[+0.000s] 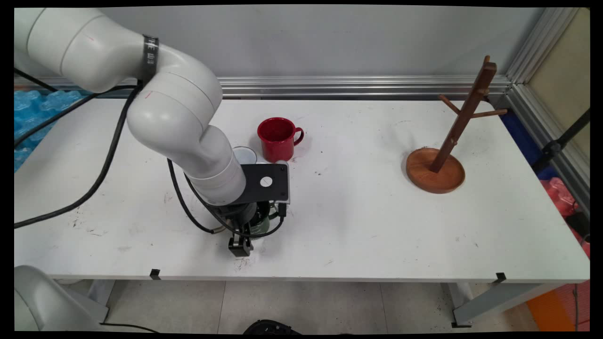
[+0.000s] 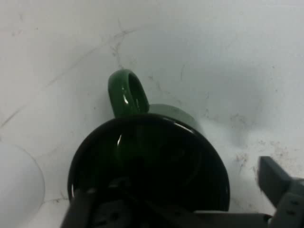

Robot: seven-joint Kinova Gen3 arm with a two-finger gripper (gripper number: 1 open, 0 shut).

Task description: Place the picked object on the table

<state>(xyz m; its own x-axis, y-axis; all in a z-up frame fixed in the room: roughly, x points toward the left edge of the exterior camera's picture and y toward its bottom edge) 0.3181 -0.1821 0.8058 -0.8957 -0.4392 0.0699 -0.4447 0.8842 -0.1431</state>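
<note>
My gripper is down at the table near its front edge, open around a dark green mug. In the hand view the green mug stands upright and fills the lower middle. Its dark inside faces the camera, and its handle points toward the top of the picture. One finger stands outside the mug's wall at the lower right. The other finger shows dimly at the mug's left rim. In the main view the hand and its black plate hide most of the mug.
A red mug stands behind the hand, its handle to the right. Beside it, partly behind the arm, is a white cup, whose rounded side shows in the hand view. A wooden mug tree stands at the right. Black cables hang by the wrist.
</note>
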